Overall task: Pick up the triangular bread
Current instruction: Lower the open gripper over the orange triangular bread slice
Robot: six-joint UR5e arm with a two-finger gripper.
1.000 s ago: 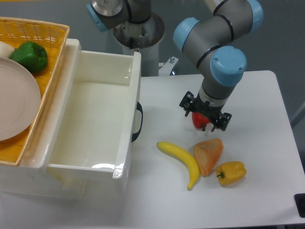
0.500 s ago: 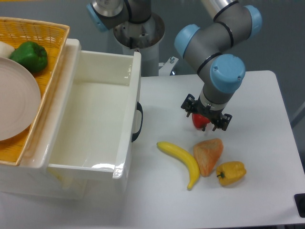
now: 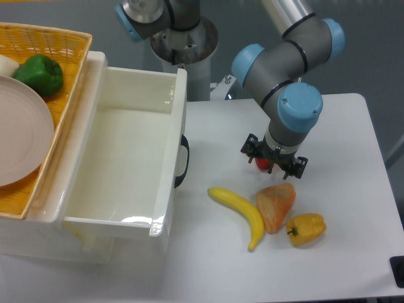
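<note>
Hovering my end effector just beyond the far edge of the triangular bread, I judge the pick to be in its approach stage, with nothing lifted yet. The bread lies flat on the desk, right of centre, its nearer corner just beside the yellow bell pepper and its left side close to the tip end of the banana; whether it touches either I cannot say for sure. Both fingers point downward and appear spread, with nothing between them that I can call gripped. A small red pepper shows partly under the wrist, mostly hidden by the fingers, and I cannot tell whether the tool touches it.

What is left, as I read it: lower the tool around the red pepper, close on the pepper and raise it. My worry is the crowding, since the bread lies just on the near side of the red pepper, so a finger could nudge a neighbour.

Off to the left stand the white bin and a woven basket holding a plate and a green pepper, all well apart from the work.
</note>
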